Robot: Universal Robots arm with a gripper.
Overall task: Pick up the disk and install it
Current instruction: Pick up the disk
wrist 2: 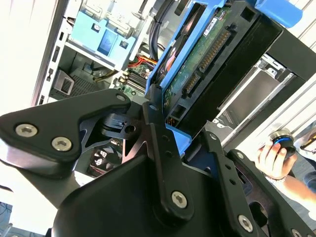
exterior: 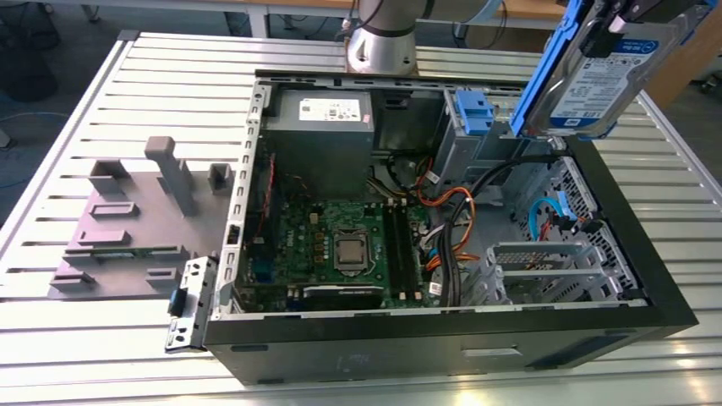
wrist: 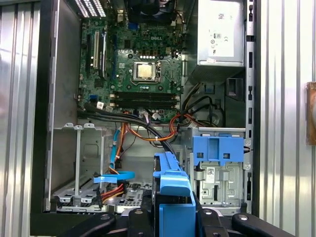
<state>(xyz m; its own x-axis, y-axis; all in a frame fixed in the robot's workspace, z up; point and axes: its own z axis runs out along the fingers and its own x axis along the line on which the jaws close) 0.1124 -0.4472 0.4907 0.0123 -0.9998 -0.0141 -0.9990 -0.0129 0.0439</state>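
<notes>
— What have you got?
— My gripper point(wrist 2: 180, 131) is clamped on the disk point(exterior: 604, 76), which I hold above the far corner of the open computer case point(exterior: 451, 326), near the blue bracket point(exterior: 472, 114).
— How does it sit?
— Its long axis is steep, nearly upright, with the label facing the exterior camera.

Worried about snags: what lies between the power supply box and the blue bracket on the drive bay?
Looped black cables, seen in the first wrist view, lie between the power supply box and the blue bracket.
</notes>
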